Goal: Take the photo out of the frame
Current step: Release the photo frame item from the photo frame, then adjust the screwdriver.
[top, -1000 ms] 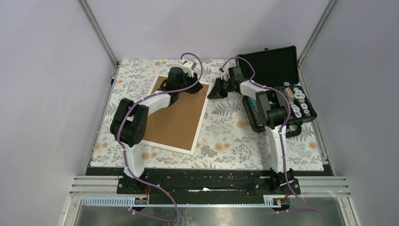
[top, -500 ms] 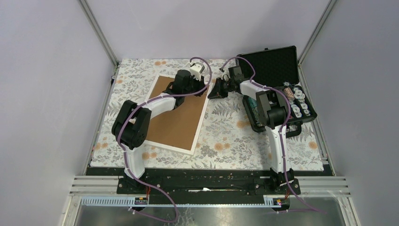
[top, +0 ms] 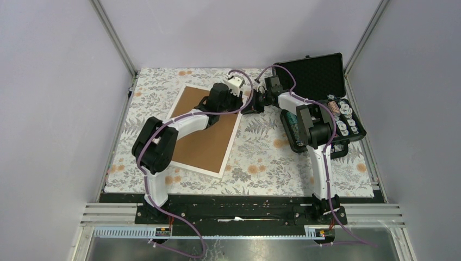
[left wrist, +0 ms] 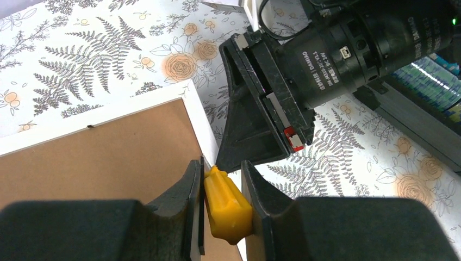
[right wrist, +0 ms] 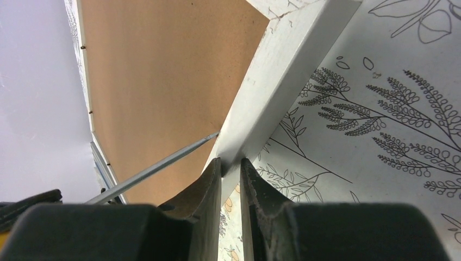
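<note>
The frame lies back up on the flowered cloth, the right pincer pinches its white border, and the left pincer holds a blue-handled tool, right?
No: the tool handle in the left pincer is yellow, not blue; the left wrist view shows it. The frame does lie back up on the flowered cloth, with the right pincer pinching its white border.

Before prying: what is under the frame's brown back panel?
Nothing beneath shows. The large white-bordered rectangular frame lies with its brown fibreboard back upward, covering everything under it; the photo cannot be seen.
</note>
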Robot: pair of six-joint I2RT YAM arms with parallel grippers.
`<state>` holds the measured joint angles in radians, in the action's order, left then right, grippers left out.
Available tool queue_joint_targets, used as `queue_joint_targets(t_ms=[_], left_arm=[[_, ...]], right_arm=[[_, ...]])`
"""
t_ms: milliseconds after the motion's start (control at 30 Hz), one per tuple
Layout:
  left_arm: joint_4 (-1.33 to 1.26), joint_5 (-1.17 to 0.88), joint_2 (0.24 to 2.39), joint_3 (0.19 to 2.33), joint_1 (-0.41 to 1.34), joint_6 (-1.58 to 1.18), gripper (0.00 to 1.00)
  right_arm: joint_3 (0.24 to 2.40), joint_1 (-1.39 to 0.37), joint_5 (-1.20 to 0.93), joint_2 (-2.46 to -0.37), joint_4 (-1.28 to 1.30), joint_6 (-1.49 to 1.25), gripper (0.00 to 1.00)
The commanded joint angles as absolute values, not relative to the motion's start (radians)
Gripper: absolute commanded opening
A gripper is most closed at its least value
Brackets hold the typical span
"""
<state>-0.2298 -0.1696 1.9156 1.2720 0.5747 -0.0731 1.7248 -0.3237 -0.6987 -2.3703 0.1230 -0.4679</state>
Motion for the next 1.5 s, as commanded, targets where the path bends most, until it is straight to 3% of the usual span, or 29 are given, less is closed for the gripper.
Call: queue_joint_targets(t_ms=[0,367,700,833,1200,1467], left_arm=[[-0.004,-0.753,1.996,1.248,0.857,-0.333,0.00],[0.125,-0.651,2.010,1.315,0.867,-0.304,0.00],[0.054,-0.696,1.966,1.402,0.579,-0.417,0.00],[0.011,-0.728,1.976,1.477,0.447,-0.470,0.00],[-0.002,-0.832,1.890,1.436,0.207,-0.530,0.00],[0.015,-0.951,1.789,1.299,0.114,-0.537,0.00]], right_arm=[[1.746,-0.393,-0.637,-2.455,-0.035,-0.467,0.20],[1.730,-0.385,-0.638,-2.435,-0.033,-0.453,0.21],[1.710,-0.349,-0.632,-2.378,0.037,-0.375,0.24],[1.714,-0.339,-0.635,-2.361,0.045,-0.374,0.28],[1.694,-0.320,-0.695,-2.242,0.111,-0.315,0.53],[1.607,-0.327,-0.814,-2.107,0.114,-0.272,0.58]])
